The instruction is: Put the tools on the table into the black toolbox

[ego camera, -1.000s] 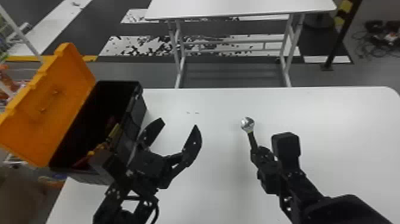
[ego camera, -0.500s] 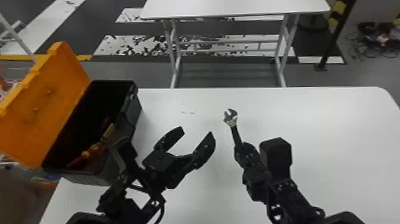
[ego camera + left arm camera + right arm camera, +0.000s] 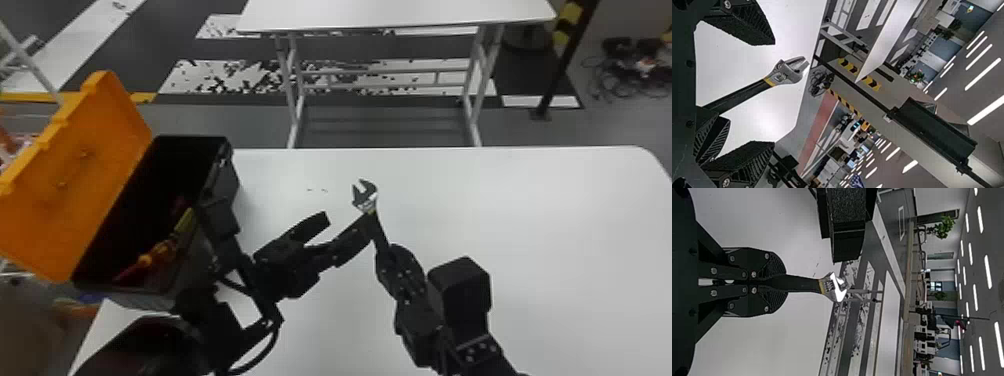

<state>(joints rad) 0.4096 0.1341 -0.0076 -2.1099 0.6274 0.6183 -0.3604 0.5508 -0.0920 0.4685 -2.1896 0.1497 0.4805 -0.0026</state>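
In the head view my right gripper point(image 3: 395, 255) is shut on the black handle of an adjustable wrench point(image 3: 366, 196), its metal head pointing away from me. My left gripper point(image 3: 347, 222) stands open just left of the wrench, one finger close to the handle. The left wrist view has the wrench point(image 3: 785, 73) between the spread fingers of the left gripper point(image 3: 770, 94). In the right wrist view the right gripper point(image 3: 783, 283) holds the wrench point(image 3: 831, 286) by its handle. The black toolbox point(image 3: 220, 200) is at the left, its orange lid open, with tools point(image 3: 160, 252) inside.
The white table point(image 3: 550, 225) lies beneath both arms. The raised orange lid point(image 3: 75, 175) leans outward at the table's left edge. Farther off stands a second white table point(image 3: 395, 15).
The right gripper has moved left with the wrench. The left gripper has moved right and its fingers now point toward the wrench. The toolbox appears slightly shifted in the head view.
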